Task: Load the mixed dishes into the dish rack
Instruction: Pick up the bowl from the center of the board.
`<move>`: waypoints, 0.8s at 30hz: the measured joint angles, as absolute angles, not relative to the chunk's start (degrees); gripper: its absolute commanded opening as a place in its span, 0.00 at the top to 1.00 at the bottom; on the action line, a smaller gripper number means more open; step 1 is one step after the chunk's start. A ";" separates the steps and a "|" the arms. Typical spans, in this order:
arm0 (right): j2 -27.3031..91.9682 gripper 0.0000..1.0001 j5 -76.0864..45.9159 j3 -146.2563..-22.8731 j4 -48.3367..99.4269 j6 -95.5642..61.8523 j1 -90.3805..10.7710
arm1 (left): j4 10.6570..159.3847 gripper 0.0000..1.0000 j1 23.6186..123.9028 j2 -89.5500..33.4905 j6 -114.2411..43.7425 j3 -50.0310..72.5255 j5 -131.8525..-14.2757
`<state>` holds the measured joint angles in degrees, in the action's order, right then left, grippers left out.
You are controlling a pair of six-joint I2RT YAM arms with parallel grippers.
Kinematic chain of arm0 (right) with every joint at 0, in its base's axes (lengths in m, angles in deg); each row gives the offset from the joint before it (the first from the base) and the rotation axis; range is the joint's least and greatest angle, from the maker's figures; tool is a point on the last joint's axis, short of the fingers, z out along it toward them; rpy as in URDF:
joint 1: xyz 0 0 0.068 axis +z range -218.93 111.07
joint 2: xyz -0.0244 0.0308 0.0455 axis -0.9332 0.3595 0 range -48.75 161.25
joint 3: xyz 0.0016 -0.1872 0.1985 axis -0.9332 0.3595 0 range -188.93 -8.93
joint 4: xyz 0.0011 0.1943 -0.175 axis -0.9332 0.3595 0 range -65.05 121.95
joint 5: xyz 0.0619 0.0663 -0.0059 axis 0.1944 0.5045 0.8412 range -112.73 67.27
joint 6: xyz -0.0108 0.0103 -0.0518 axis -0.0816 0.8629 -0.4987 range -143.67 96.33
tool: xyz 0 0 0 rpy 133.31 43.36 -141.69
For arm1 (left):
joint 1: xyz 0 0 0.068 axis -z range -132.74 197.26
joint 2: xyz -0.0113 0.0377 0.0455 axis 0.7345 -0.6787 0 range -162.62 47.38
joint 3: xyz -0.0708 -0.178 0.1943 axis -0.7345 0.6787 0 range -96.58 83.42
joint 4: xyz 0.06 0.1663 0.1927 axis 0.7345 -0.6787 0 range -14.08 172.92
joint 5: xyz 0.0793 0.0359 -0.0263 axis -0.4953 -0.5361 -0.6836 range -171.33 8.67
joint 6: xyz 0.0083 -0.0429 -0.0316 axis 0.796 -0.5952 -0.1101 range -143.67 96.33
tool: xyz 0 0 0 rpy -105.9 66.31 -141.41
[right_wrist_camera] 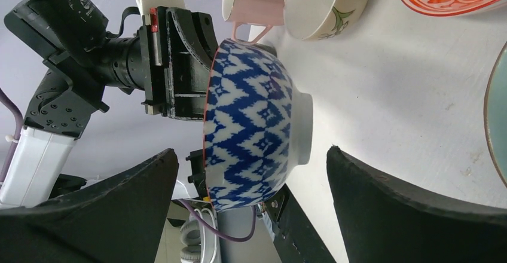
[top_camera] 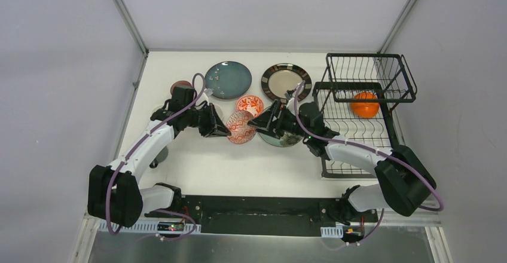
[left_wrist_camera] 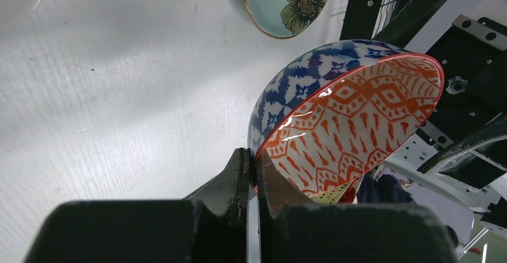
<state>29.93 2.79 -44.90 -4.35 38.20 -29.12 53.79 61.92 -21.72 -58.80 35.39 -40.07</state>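
**Bowl in mid-air between two arms**

Over the middle of the desk, the left end effector is clamped tight on the rim of the blue-and-orange bowl. The bowl is tipped on its side, clear of the surface. One finger is inside on the orange pattern, the other outside on the blue.

The right end effector is spread wide. Its two fingers flank the bowl's foot with daylight on both sides, gripping nothing.

Just beyond, a red-patterned bowl sits upright on the desk. Along the far edge lie the teal speckled plate and the dark-rimmed beige plate. The mint green plate peeks out under the right arm. A pink cup and a white bowl stand together toward the left edge.

At the right edge stands the dish rack, with an orange bowl inside toward its far end.
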 measured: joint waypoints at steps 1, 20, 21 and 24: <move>29.82 0.04 2.60 -44.90 -4.50 38.17 -29.01 | 53.81 1.00 61.96 -21.72 -58.87 35.47 -39.63; 30.47 0.14 2.03 -44.94 -4.59 38.20 -27.35 | 53.92 1.00 61.92 -20.74 -59.29 35.50 -36.90; 30.67 0.15 2.09 -44.94 -4.57 38.20 -27.31 | 53.95 1.00 61.92 -20.74 -59.31 35.50 -36.68; 31.24 0.18 2.31 -45.16 -4.70 38.22 -27.17 | 53.97 1.00 61.92 -20.74 -59.29 35.50 -36.25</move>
<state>31.24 2.31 -45.16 -4.70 38.22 -27.17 53.97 61.92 -20.74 -59.29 35.50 -36.25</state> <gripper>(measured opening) 0.850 0.028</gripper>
